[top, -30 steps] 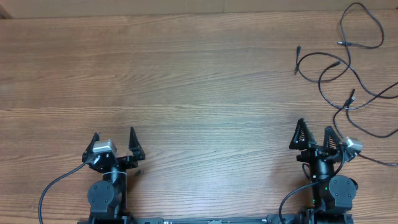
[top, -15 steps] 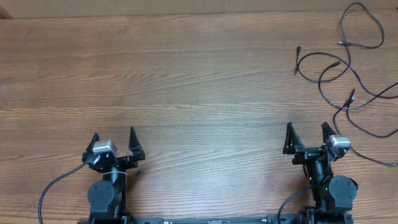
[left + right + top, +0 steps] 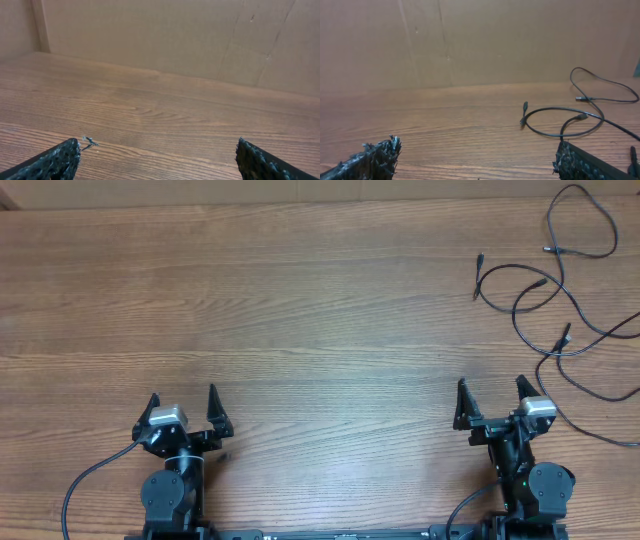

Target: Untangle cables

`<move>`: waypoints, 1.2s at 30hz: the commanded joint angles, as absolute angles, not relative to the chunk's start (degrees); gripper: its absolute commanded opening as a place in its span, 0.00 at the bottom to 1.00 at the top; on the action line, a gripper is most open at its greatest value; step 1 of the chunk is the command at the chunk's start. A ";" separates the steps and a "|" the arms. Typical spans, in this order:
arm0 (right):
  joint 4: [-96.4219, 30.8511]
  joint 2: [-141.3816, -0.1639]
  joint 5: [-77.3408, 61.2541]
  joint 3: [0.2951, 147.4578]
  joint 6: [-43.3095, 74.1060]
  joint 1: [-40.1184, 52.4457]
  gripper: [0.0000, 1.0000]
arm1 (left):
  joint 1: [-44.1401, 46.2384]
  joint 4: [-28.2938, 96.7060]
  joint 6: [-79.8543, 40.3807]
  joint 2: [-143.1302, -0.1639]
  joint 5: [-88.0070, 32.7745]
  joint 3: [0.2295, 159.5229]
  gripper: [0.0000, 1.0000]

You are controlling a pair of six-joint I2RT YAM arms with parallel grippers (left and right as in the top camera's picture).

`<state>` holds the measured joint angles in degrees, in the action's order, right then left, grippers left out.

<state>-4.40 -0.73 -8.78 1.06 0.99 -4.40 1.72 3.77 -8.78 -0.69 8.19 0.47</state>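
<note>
Right now your right pincer (image 3: 490, 388) stands spread wide, pinching nothing. The cables (image 3: 563, 338) lie in loose loops on the wooden table (image 3: 300, 300), ahead of it and to its right, crossing each other. Your left pincer (image 3: 182, 396) is spread too, holding nothing.

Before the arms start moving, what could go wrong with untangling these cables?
The cables cross each other several times, so the open right gripper may pinch two strands together and tighten the tangle.
They are thin and lie flat on the table; a grip could slip off.
They lie at the far right, partly beyond the overhead view, far from the left gripper, which may struggle to help.
</note>
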 commanded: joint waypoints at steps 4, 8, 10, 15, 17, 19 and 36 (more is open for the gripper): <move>-3.99 -0.16 -9.08 0.45 0.36 -3.90 1.00 | 1.08 3.84 -7.88 -0.25 8.05 0.34 0.99; -3.99 -0.16 -9.10 0.45 0.36 -1.39 1.00 | 1.08 3.84 -7.88 -0.25 8.05 0.34 1.00; -3.99 -0.16 -9.10 0.45 0.36 -0.01 1.00 | 1.08 3.84 -7.88 -0.25 8.05 0.34 0.99; -3.99 -0.16 -9.08 0.45 0.36 0.43 1.00 | 1.08 3.84 -7.88 -0.25 8.05 0.34 0.99; -3.99 -0.16 -9.10 0.45 0.36 0.43 1.00 | 1.08 3.84 -7.88 -0.25 8.05 0.34 1.00; -3.99 -0.16 -9.08 0.45 0.36 0.40 1.00 | 1.08 3.84 -7.88 -0.25 8.05 0.34 1.00; -3.99 -0.16 -9.08 0.45 0.36 0.25 1.00 | 1.08 3.84 -7.88 -0.25 8.05 0.34 1.00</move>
